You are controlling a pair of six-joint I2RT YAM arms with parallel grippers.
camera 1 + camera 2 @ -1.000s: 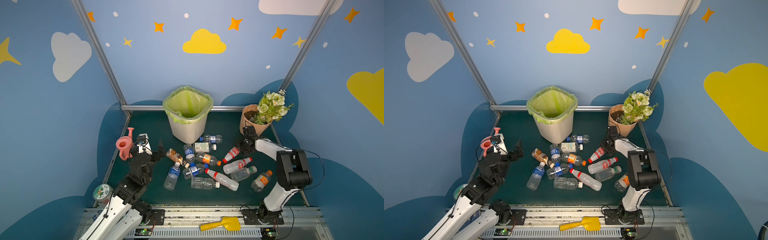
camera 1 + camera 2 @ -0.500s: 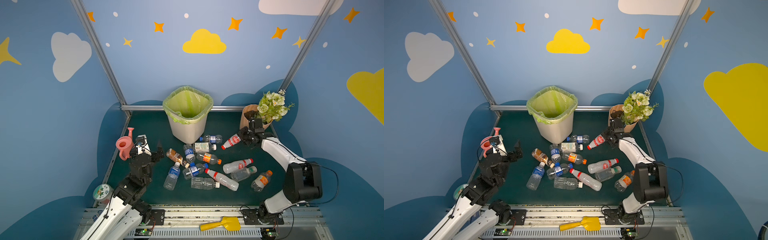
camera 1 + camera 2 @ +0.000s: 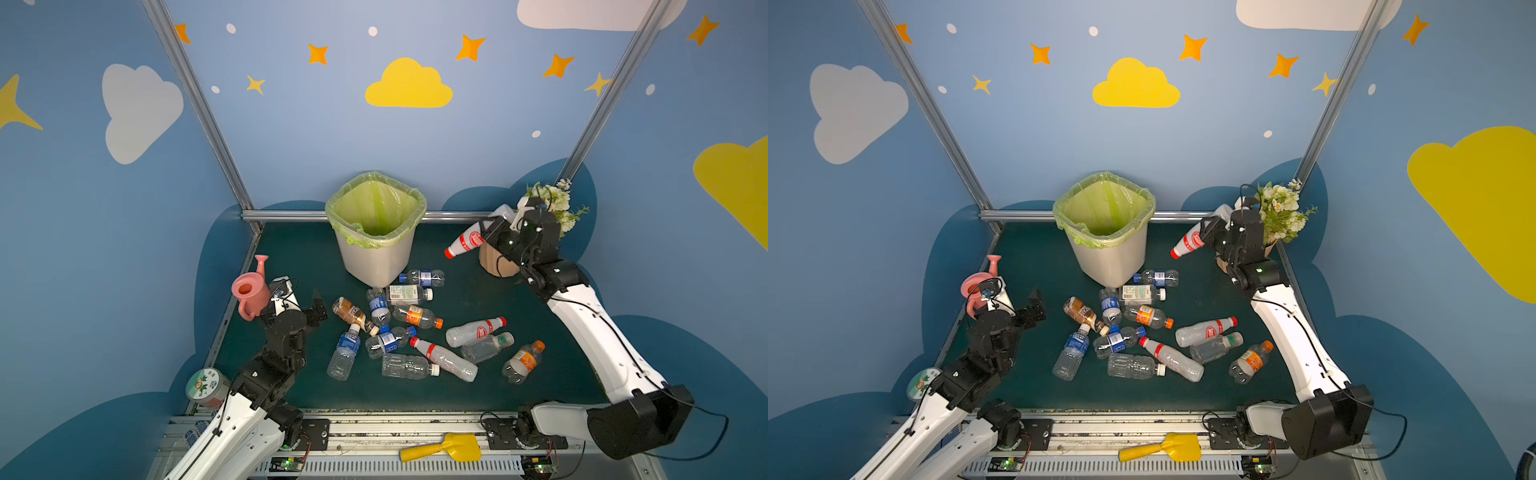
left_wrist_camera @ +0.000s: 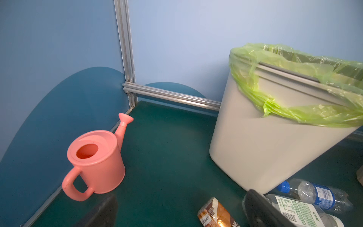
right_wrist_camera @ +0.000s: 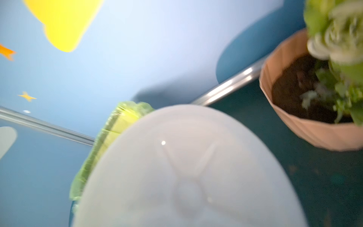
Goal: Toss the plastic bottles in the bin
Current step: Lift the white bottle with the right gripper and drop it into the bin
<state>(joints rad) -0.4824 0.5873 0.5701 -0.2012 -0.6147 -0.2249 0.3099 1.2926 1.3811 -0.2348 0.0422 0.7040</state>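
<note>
The off-white bin [image 3: 376,257] [image 3: 1108,266] with a yellow-green liner stands at the back middle. My right gripper [image 3: 492,232] [image 3: 1209,233] is shut on a red-capped, red-labelled plastic bottle [image 3: 466,242] [image 3: 1188,243], held in the air right of the bin, cap tilted down toward it. The bottle's pale base [image 5: 186,173] fills the right wrist view and hides the jaws. Several plastic bottles [image 3: 415,332] lie heaped on the green floor. My left gripper [image 3: 316,308] [image 4: 180,212] stands open just left of the brown-labelled bottle [image 3: 351,313] [image 4: 216,214], holding nothing.
A pink watering can [image 3: 249,291] [image 4: 98,163] stands by the left wall. The peach flowerpot [image 3: 496,264] [image 5: 314,133] with flowers sits right behind the right gripper. A yellow scoop [image 3: 444,451] lies on the front rail, a round tin [image 3: 205,386] at front left.
The right arm has lifted the red-labelled bottle off the floor and carried it up beside the flowerpot. The left arm has barely moved.
</note>
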